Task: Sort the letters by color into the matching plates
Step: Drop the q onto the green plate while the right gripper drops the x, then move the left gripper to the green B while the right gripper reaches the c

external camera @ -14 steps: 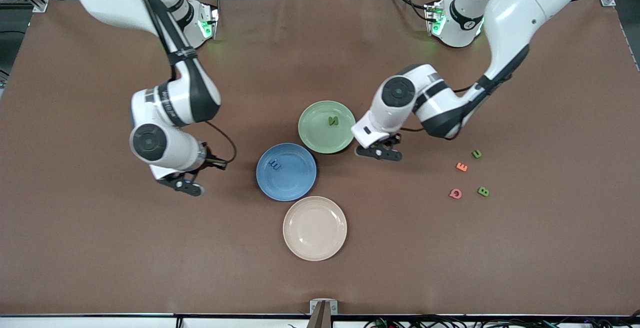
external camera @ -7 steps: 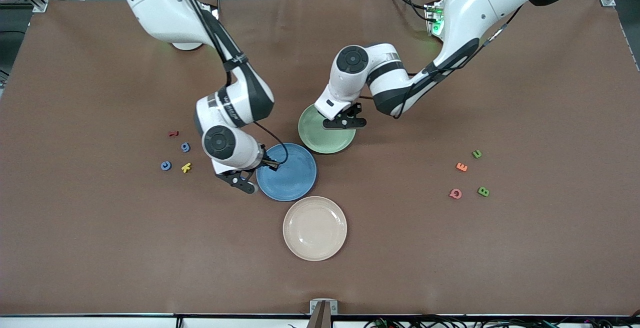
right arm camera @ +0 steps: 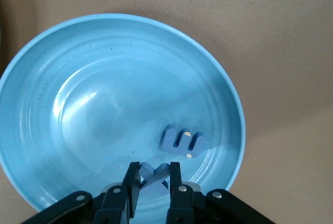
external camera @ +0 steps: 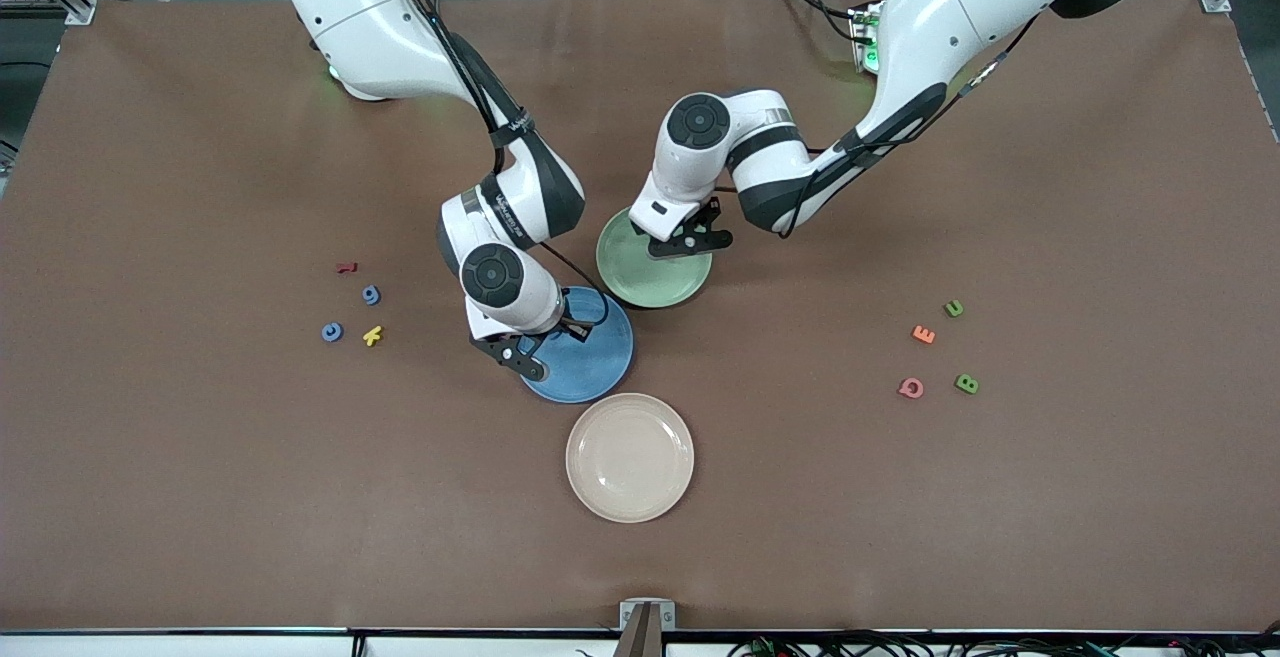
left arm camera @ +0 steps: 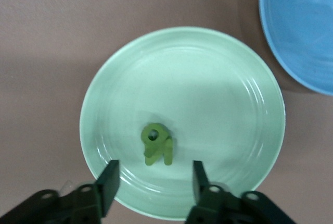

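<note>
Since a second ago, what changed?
Both arms swung in over their plates. Left tool opened over the green plate, leaving a green letter in it. Right tool is over the blue plate, shut on a blue letter. Plates and loose letters unmoved.

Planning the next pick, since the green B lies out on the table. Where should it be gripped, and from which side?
Likely straight down from above: the green B lies flat on the table, so only its outer edges offer hold. Pinch across its narrower width. The pink Q sits apart beside it, leaving finger room.
</note>
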You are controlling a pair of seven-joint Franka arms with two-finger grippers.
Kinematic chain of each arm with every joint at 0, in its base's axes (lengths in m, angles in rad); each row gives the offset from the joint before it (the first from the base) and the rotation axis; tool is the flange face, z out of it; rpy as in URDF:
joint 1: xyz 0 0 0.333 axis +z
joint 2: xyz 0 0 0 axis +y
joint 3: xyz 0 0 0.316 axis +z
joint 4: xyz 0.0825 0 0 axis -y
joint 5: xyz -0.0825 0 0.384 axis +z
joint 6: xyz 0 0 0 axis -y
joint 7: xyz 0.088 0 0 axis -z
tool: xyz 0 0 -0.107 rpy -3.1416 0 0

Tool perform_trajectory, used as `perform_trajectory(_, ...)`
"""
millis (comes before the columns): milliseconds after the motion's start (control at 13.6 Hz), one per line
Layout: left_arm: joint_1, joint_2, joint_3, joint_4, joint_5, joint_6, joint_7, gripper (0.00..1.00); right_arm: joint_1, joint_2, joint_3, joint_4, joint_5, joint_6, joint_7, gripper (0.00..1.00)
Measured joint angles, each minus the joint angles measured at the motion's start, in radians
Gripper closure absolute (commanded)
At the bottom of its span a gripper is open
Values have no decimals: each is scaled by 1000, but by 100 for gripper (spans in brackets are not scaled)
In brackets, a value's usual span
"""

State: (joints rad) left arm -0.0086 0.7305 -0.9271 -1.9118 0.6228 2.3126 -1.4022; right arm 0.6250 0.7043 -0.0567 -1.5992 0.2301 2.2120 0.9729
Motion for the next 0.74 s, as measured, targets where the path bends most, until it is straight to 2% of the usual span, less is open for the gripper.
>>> perform_trajectory(74,11,-1,2,6,0,0,-2,0,1,4,0,2,0,2,0,80)
perform_trajectory(221,65,-17,4,20,2,-6,-1,0,3,9,0,7,0,3,1,63)
perform_trajectory(368,150,-46,3,25,4,-32,46,0,4,10,0,8,0,3,1,24)
perform_trajectory(442,201,-60,3,26,4,-49,91,0,4,10,0,8,0,3,1,11)
perform_trajectory(516,252,-69,3,26,4,-67,132,0,4,10,0,10,1,3,1,3)
perform_trajectory(737,383,-75,4,24,4,-91,213,1,5,8,0,20,1,-5,1,0)
